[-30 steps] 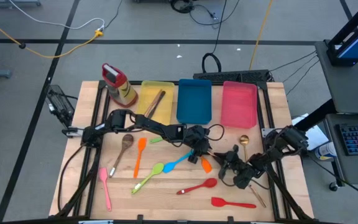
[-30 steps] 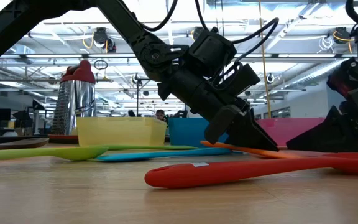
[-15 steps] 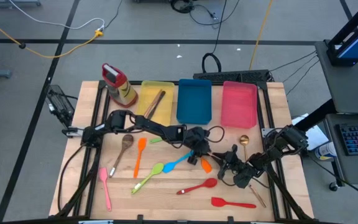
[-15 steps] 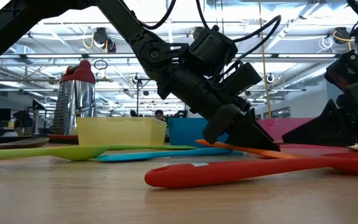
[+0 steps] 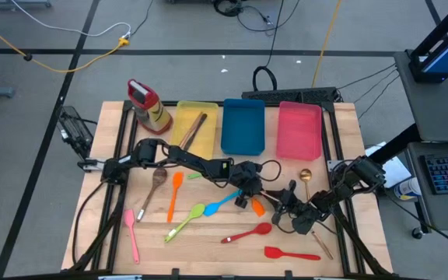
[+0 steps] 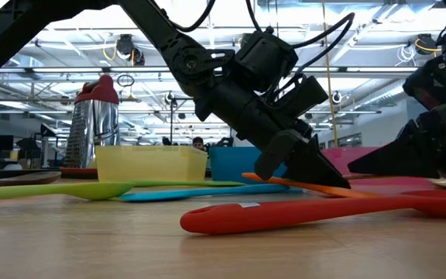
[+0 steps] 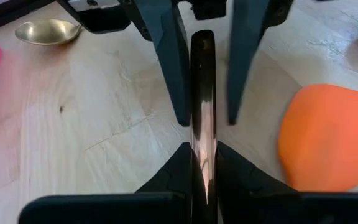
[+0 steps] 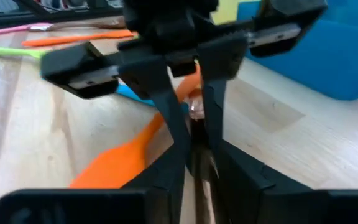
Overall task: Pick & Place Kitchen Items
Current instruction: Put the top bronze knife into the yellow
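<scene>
Beside both end effectors, orange spatula (image 5: 257,207)

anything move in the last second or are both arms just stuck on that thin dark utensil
Hardly anything. The right pincer crept slightly toward the left pincer; in the low view it moved slightly up and toward the centre. It is opening a little, while the left one has closed on the thin dark utensil between them. The orange spatula, the other utensils and the trays have not moved.
</scene>
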Robot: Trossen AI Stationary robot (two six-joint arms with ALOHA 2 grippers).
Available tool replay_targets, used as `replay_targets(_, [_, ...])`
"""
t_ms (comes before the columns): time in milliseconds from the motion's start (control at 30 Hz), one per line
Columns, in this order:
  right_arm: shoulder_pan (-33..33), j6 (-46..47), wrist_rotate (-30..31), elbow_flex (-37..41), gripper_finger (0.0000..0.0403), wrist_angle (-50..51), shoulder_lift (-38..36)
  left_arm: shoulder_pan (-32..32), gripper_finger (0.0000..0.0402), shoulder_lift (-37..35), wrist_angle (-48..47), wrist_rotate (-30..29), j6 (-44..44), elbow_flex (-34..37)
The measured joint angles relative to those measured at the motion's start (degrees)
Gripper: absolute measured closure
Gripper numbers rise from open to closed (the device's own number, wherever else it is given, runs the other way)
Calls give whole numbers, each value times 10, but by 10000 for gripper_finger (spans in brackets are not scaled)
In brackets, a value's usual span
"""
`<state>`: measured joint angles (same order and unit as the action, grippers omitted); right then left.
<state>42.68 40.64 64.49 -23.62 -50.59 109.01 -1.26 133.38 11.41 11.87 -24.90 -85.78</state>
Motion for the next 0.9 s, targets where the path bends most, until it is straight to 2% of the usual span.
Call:
replay_targets(100, [0, -66, -1, 0, 291, -60, 0, 0, 359, -1, -2, -9, 12, 0])
replay_targets(300, [0, -311, -1, 0, 267, -250, 0, -1, 359, -7, -10, -30, 25, 0])
replay_targets(400, [0, -393, -1, 0, 264, -323, 0, 0, 359, -16, -16, -46, 29, 0])
replay_targets(567, [-9, -438, -3, 0, 265, -375, 0, -3, 359, -54, -45, -100, 23, 0])
replay_targets(700, [-24, -446, -15, 0, 265, -378, 0, -4, 359, -82, -65, -111, 22, 0])
replay_targets(900, [-44, -449, -119, 0, 269, -378, 0, -3, 359, -105, -103, -185, 30, 0])
